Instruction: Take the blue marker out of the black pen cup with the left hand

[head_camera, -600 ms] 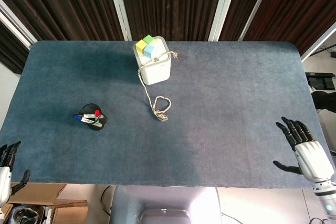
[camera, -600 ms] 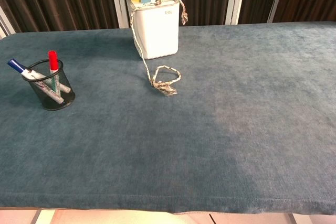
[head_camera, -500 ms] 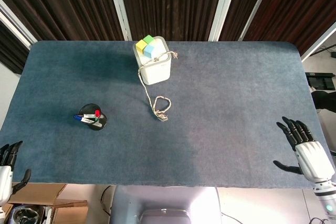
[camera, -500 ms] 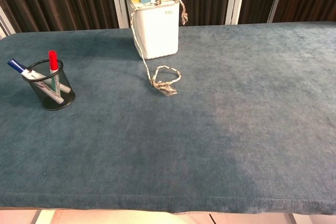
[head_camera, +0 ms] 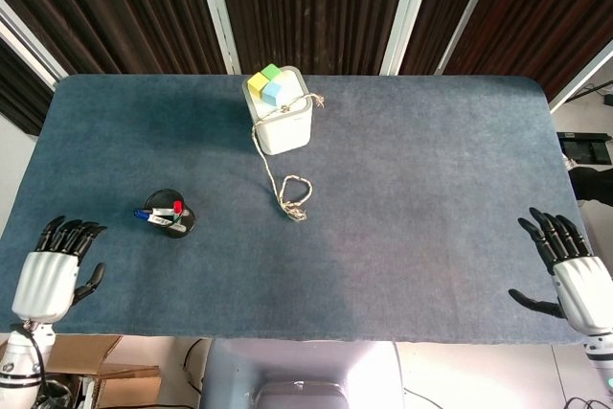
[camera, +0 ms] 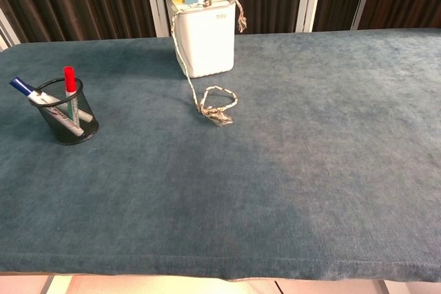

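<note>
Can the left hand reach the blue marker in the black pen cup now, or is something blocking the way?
Probably yes. The left hand is open at the table's near-left edge, with only bare cloth between it and the black pen cup. The blue marker leans toward that side; the red marker stands behind it.

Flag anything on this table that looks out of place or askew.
Only the rope stands out: it hangs off the white box and trails loose onto the tablecloth, ending in a tangled knot. The pen cup stands upright with both markers leaning inside.

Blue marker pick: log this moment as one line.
phase: approach | left hand: open, short of black pen cup | blue marker: in cup | right hand: open, idle
</note>
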`<state>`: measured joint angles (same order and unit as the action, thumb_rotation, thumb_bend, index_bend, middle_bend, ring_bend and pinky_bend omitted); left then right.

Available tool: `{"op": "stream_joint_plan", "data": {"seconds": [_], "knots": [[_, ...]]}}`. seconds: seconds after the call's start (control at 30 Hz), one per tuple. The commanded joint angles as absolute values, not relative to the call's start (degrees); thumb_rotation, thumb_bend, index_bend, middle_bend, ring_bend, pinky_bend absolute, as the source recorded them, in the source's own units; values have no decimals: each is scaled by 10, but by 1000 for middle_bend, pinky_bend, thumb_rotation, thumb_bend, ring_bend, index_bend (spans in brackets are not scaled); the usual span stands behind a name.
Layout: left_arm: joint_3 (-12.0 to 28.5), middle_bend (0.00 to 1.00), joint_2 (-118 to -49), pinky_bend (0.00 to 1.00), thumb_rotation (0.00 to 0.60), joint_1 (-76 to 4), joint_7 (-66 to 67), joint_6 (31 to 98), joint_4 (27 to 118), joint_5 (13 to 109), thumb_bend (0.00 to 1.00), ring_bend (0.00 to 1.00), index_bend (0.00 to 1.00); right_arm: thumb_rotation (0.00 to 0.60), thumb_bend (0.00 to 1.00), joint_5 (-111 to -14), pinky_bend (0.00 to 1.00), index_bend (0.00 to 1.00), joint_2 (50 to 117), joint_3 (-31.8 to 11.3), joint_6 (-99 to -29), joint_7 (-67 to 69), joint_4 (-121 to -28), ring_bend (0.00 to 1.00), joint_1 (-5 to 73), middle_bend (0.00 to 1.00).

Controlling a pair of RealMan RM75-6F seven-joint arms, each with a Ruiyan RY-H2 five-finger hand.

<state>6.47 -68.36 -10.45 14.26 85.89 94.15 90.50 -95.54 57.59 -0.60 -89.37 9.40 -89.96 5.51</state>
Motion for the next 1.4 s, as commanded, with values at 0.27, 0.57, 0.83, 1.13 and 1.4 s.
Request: {"op": "stream_joint_plan", "data": {"seconds": [0.27,0.57,0.83,1.13,1.4], "knots": [[129,271,-797,249,600,-240,260,726,829,844,371,217,335,600,50,-956,95,0,568,-6,-882,83,-914,0,60,87],[128,308,-832,273,600,-265,304,718,789,820,309,258,365,600,50,-952,95,0,567,-7,-872,81,-916,0,65,88],[114,356,-825,284,600,-261,317,714,775,799,305,302,429,600,50,-950,95,0,570,-6,-870,80,-915,0,64,87],[111,404,-827,299,600,-264,286,717,754,789,330,327,474,600,50,-950,95,0,570,-6,-871,78,-917,0,63,88],[109,460,-829,312,600,-273,287,714,744,784,393,356,516,600,50,-947,95,0,569,-5,-872,79,-916,0,60,88]]}}
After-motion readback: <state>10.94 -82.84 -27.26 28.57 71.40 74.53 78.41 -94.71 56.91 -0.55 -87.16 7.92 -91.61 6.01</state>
